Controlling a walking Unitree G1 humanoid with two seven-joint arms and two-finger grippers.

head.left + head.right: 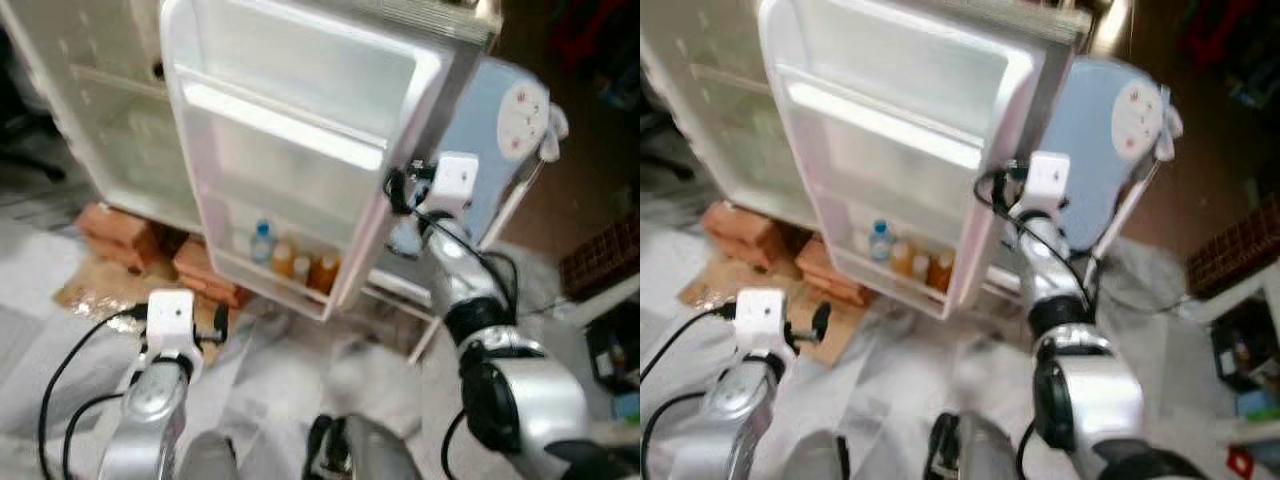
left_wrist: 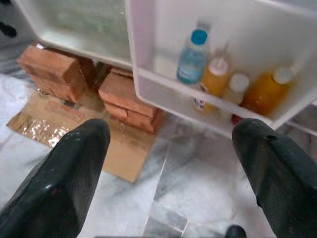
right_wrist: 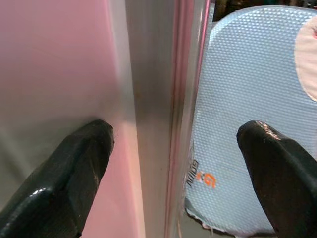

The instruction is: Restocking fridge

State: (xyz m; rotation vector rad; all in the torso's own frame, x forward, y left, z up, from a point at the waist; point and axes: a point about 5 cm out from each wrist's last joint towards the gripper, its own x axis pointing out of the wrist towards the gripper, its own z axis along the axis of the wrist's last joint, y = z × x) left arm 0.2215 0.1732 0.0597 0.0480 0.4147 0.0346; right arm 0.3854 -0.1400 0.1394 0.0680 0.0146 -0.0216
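Observation:
The white fridge door [image 1: 300, 130] stands open. Its bottom shelf [image 2: 163, 91] holds a blue-capped water bottle [image 2: 192, 57] and several orange bottles [image 2: 267, 89]. My right gripper [image 3: 173, 144] is open at the door's outer edge [image 3: 163, 99], with one finger [image 3: 74, 168] on the door's side and the other finger [image 3: 277, 168] on the side of the blue panel. My left gripper [image 2: 171, 144] is open and holds nothing. It hangs low over the floor and faces the bottle shelf from a short distance.
The fridge cabinet [image 1: 130, 140] stands on red bricks [image 1: 120, 230], with flattened cardboard [image 1: 100, 290] on the marble floor in front. A light blue padded panel [image 1: 500, 150] leans just behind the door. Black cables [image 1: 60, 380] trail from my left arm.

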